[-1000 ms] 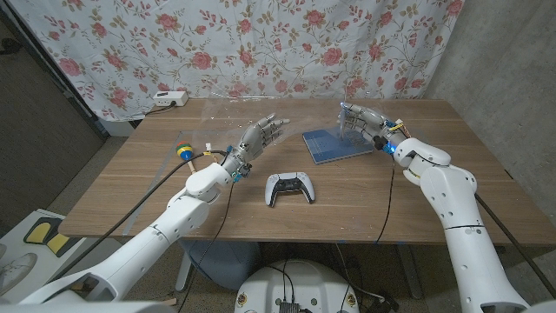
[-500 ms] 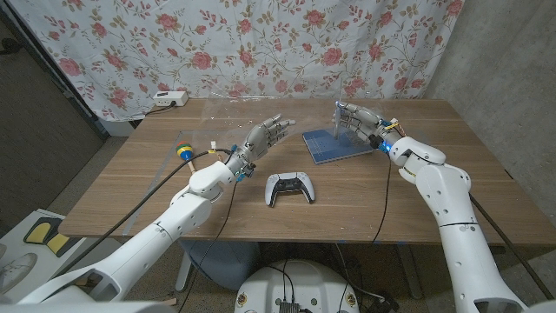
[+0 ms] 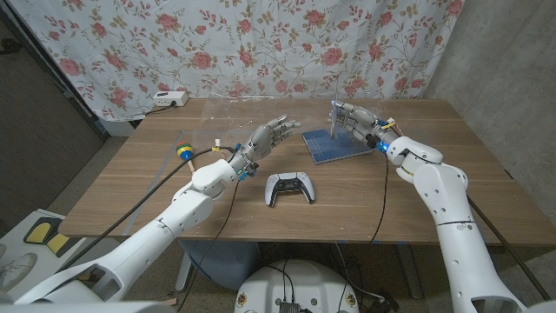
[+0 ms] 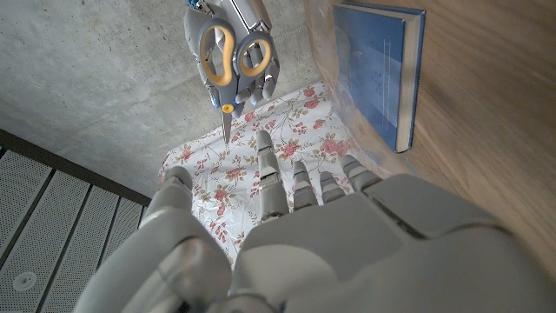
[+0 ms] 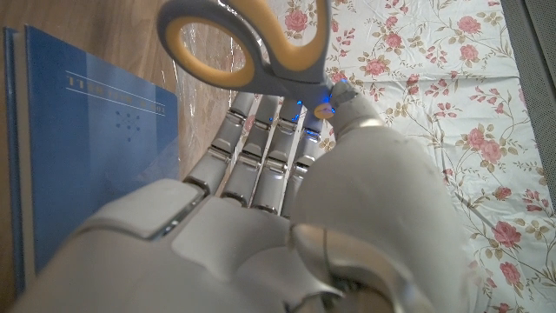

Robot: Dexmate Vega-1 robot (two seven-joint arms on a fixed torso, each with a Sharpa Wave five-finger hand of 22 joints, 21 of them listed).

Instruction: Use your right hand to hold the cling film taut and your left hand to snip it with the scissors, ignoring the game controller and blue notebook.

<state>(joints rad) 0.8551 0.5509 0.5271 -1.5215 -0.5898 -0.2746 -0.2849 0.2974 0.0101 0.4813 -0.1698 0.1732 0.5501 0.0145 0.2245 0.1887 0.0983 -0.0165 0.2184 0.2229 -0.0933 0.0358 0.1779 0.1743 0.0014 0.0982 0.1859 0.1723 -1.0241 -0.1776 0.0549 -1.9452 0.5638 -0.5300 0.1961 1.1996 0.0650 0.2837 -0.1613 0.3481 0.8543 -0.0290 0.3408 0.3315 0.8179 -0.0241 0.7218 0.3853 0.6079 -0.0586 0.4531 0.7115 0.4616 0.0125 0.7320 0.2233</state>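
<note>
Floral cloth (image 3: 261, 43) hangs behind a wooden table (image 3: 174, 187), and across the far half of that table a sheet of cling film (image 3: 221, 109) stands stretched, a faint glare running from about ten o'clock toward the middle. It is hard to trace; where its free edge lies I cannot tell. I judge it feather-light, limp and clingy, prone to wrinkle or stick to itself, so it wants a pinch near an edge and a steady pull to keep it flat enough for a blade to bite.

Scissors (image 4: 228, 54), grey blades with orange-lined loops, sit in the right hand (image 3: 356, 119) at roughly one o'clock on the table, above the blue notebook (image 3: 334, 145). The left wrist view shows them held loops up, point down, thumb and fingers pinching them near the pivot. That is the opposite hand from the one the task names for cutting.

At the table's centre the left hand (image 3: 268, 136) hovers with fingers spread and lightly curled, holding nothing, reaching toward two o'clock where the film is.

Nearer the robot, at six o'clock from the left hand, lies the white game controller (image 3: 288, 188). A yellow-and-blue ball (image 3: 184, 150) rests at nine o'clock, and a power strip (image 3: 169, 99) at eleven.
</note>
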